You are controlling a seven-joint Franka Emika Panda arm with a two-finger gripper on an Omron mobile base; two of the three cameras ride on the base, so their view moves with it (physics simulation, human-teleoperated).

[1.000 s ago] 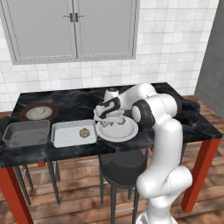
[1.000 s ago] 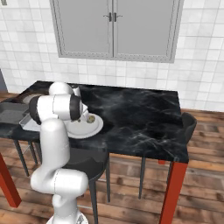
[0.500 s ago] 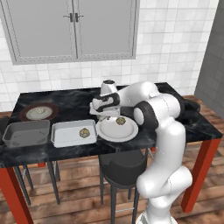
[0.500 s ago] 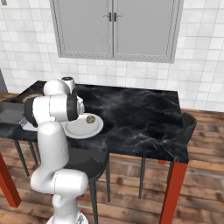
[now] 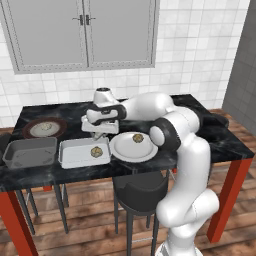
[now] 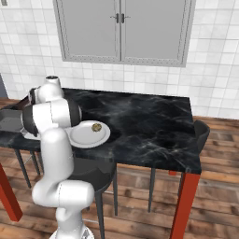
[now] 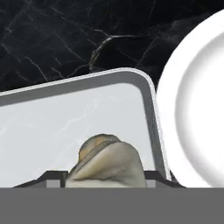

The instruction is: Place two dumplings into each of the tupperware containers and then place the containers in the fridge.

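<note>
Two dumplings are easy to find from the left base camera: one dumpling point(image 5: 95, 152) lies in the lighter tupperware container point(image 5: 70, 159) and another dumpling point(image 5: 138, 137) sits on the round white plate point(image 5: 120, 150) just beside it, all on the black marble worktop point(image 5: 220, 145). A darker grey container point(image 5: 11, 159) stands at the far left, and a brown-rimmed plate point(image 5: 31, 135) behind it carries one more pale lump point(image 5: 46, 126). The white arm's gripper point(image 5: 100, 136) hangs over the lighter container. In the hand camera a third dumpling point(image 7: 107, 164) sits between the fingertips, above the container's pale floor, so the gripper appears to be pinching this dumpling with its jaws partly spread around it; whether it is resting on the floor cannot be told. The fridge is out of sight. Judging by look, each dumpling is light, soft and pleated, likely to squash or slip under a hard squeeze, so a gentle hold across its plump middle seems best. The containers look stiff and shallow; their flared rims seem the natural place to grip.
</note>
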